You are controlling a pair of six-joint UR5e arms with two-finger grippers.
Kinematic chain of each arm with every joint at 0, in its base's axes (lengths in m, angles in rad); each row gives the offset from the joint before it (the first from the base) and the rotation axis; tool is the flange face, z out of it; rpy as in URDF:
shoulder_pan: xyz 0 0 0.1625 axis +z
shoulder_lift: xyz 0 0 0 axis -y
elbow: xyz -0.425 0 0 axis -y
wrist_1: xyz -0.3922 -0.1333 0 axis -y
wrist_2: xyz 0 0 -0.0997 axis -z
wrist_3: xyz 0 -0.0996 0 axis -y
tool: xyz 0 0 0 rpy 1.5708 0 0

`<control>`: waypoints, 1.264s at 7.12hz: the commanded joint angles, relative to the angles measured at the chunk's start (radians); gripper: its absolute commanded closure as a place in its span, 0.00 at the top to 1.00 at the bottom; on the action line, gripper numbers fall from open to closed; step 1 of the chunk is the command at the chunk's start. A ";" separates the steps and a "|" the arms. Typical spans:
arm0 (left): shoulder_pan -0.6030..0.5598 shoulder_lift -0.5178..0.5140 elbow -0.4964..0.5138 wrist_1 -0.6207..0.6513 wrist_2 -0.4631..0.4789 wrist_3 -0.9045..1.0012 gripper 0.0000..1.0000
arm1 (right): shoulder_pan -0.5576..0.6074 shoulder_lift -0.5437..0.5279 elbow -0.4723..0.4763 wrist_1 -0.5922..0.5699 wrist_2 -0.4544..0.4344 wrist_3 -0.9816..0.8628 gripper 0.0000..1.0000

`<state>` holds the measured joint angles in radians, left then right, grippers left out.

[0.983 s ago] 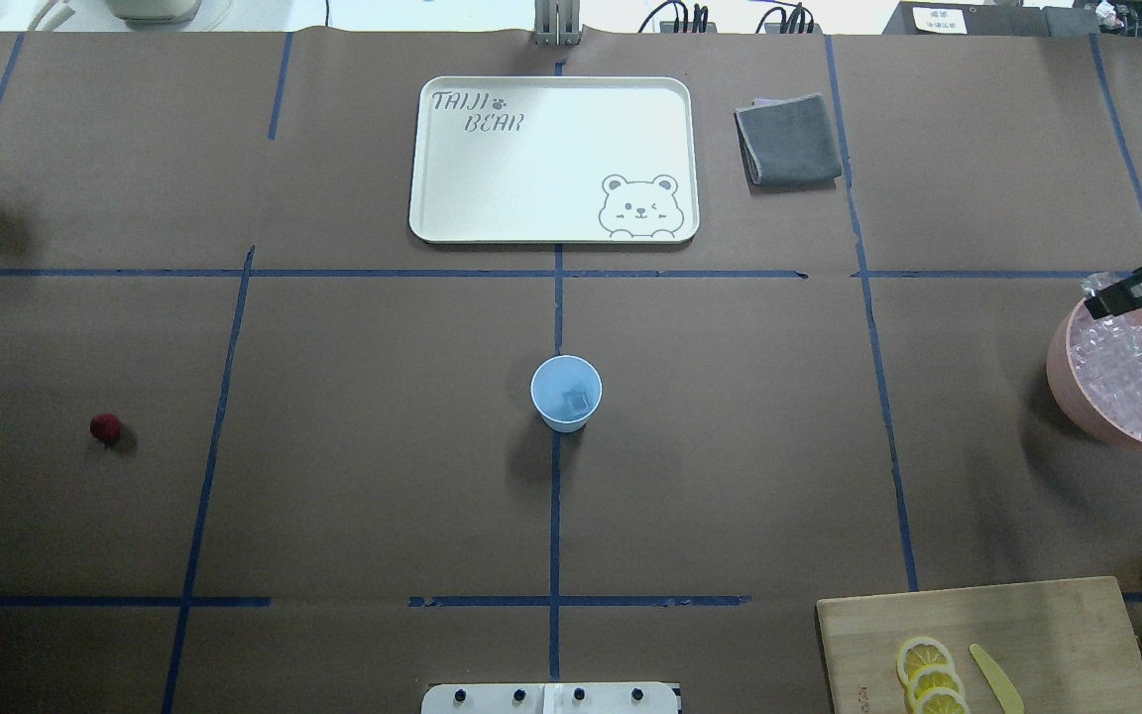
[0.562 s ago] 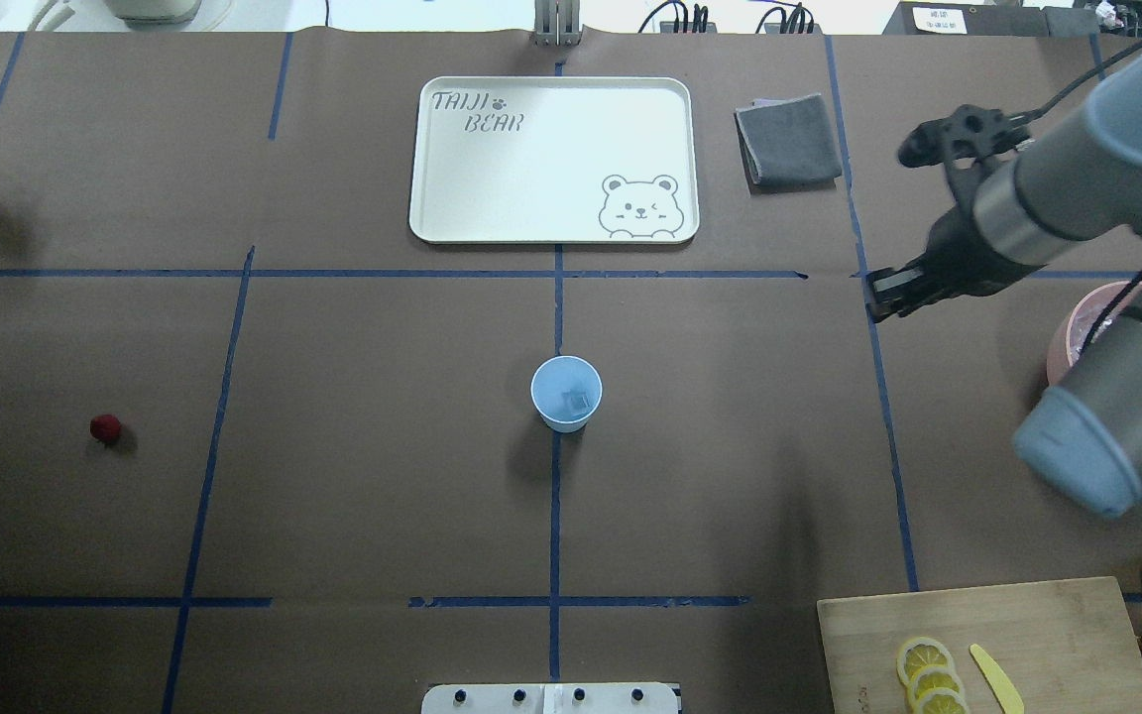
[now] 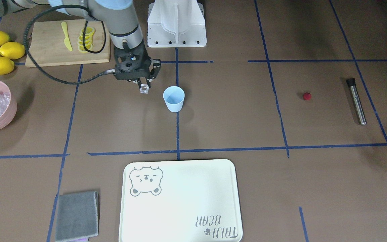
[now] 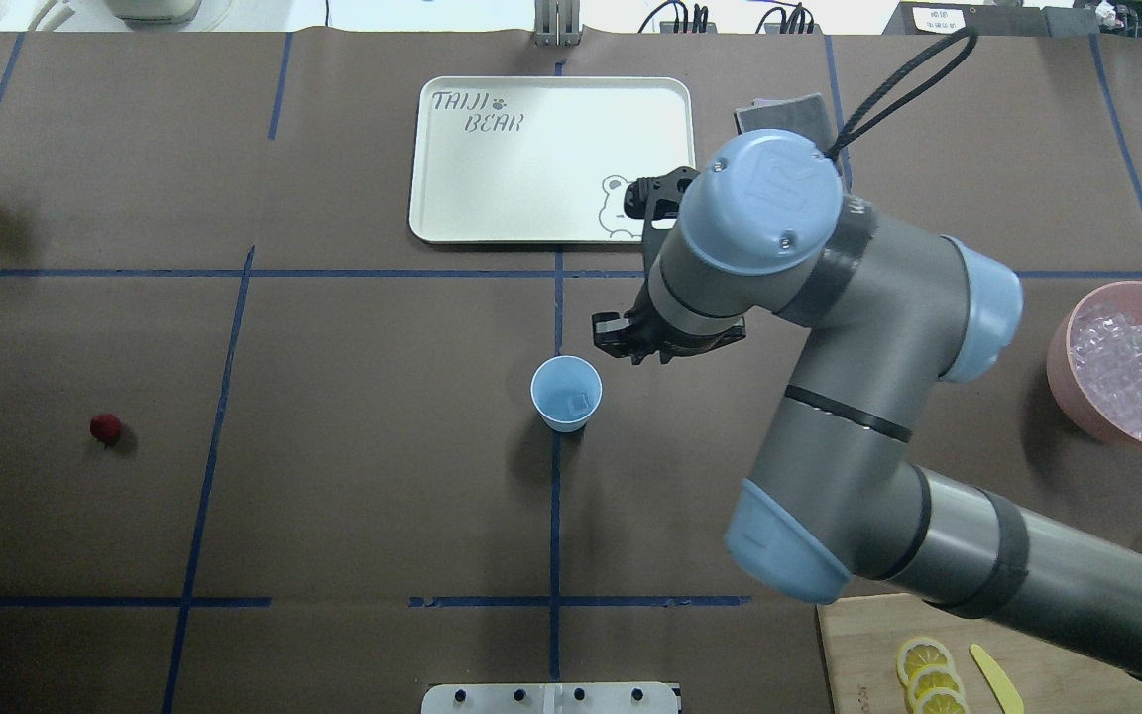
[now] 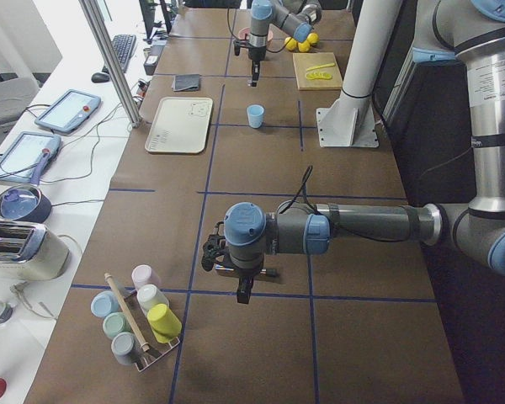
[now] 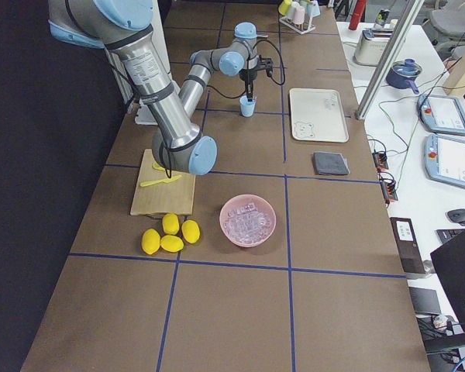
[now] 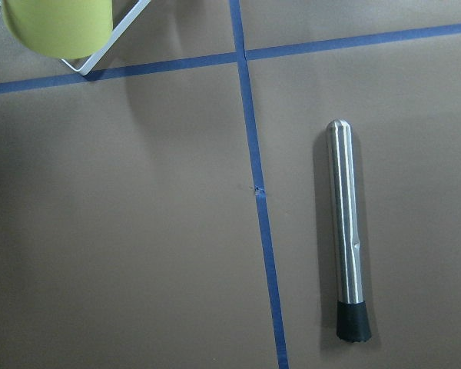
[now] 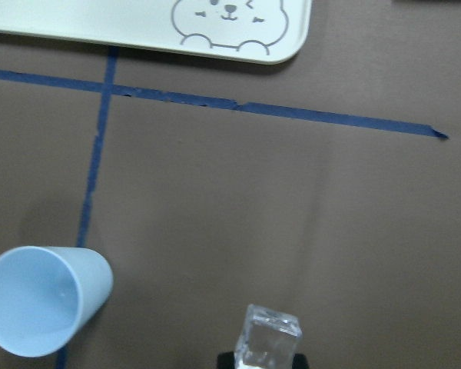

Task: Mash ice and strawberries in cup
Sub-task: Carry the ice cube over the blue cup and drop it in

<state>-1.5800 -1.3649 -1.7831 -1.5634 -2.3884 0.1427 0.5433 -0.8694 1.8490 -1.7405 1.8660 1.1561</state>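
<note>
The pale-blue cup [image 4: 566,393] stands upright mid-table with one ice cube [image 4: 579,402] in its bottom. My right gripper [image 3: 143,86] hovers just beside the cup on the robot's right, shut on another clear ice cube [image 3: 143,88]. In the right wrist view that ice cube [image 8: 267,338] sits at the bottom edge and the cup [image 8: 42,300] lies to its left. The strawberry [image 4: 105,427] lies alone on the table's left side. My left gripper [image 5: 245,295] shows only in the exterior left view, above the table's left end; I cannot tell whether it is open or shut.
A pink bowl [image 4: 1057,347] of ice cubes stands at the right edge. A steel muddler [image 7: 347,231] lies under my left wrist. A cream tray [image 4: 531,149] and grey cloth [image 3: 76,215] lie at the far side; a cutting board [image 3: 49,40] and lemons [image 3: 0,50] sit near the robot's right.
My right arm has swung left from the pink bowl across the table to beside the cup, carrying an ice cube. The cup and strawberry have not moved.
</note>
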 commanded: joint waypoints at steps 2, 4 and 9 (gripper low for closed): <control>0.000 0.004 0.001 -0.001 0.000 0.000 1.00 | -0.057 0.095 -0.100 -0.002 -0.053 0.071 0.05; 0.000 0.003 -0.001 -0.001 0.000 0.000 1.00 | -0.086 0.096 -0.113 -0.001 -0.079 0.079 0.06; 0.000 0.001 0.001 -0.001 0.000 0.000 1.00 | -0.095 0.093 -0.122 0.006 -0.079 0.073 1.00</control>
<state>-1.5800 -1.3636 -1.7825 -1.5636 -2.3884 0.1427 0.4485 -0.7751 1.7295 -1.7361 1.7858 1.2318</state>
